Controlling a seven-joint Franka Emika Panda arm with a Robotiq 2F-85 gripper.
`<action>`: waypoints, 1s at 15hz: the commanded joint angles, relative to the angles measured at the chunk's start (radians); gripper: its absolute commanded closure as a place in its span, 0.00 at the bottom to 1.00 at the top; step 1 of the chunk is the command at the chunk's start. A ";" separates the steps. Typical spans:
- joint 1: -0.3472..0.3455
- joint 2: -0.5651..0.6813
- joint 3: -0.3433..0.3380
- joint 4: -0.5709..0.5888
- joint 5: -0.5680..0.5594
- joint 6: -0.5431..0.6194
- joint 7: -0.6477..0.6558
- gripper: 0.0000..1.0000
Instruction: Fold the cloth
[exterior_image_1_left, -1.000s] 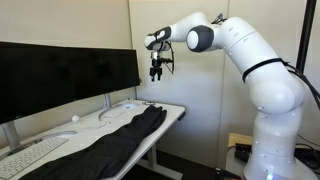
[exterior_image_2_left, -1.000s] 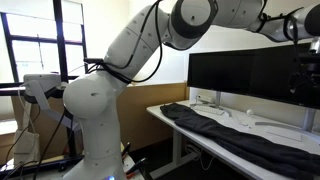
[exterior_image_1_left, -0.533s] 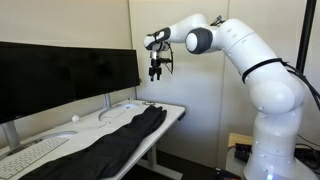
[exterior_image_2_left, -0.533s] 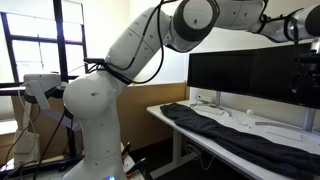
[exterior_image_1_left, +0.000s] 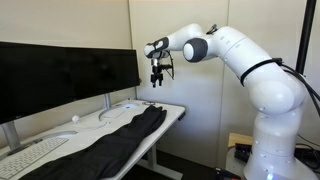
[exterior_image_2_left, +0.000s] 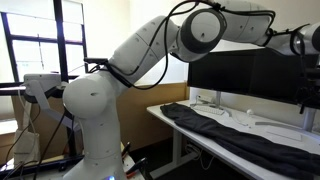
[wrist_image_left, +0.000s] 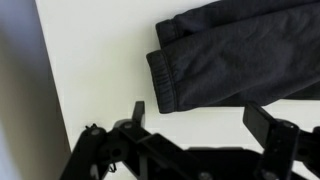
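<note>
The cloth (exterior_image_1_left: 115, 148) is a long, dark, wrinkled piece laid along the white desk (exterior_image_1_left: 172, 110), in both exterior views (exterior_image_2_left: 235, 137). My gripper (exterior_image_1_left: 156, 77) hangs high above the cloth's far end, fingers pointing down, open and empty. In the wrist view the cloth's hemmed end (wrist_image_left: 225, 55) lies on the white desk top (wrist_image_left: 100, 70), well below my spread fingers (wrist_image_left: 262, 124). The gripper (wrist_image_left: 198, 118) holds nothing between its jaws. In an exterior view the gripper itself sits at the right edge (exterior_image_2_left: 306, 95), partly cut off.
Black monitors (exterior_image_1_left: 65, 75) stand behind the cloth along the desk. A white keyboard (exterior_image_1_left: 30, 155) and a small white ball (exterior_image_1_left: 75, 118) lie near them. A wall (exterior_image_1_left: 200, 90) stands past the desk end. The robot base (exterior_image_2_left: 95, 130) is beside the desk.
The arm has shifted slightly, the gripper dropping a little toward the desk end. The cloth has not moved.
</note>
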 joint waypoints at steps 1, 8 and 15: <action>-0.054 0.075 0.043 0.095 -0.048 -0.069 -0.009 0.00; -0.062 0.147 -0.004 0.117 -0.026 -0.153 -0.069 0.00; -0.076 0.240 -0.001 0.173 -0.018 -0.267 -0.088 0.00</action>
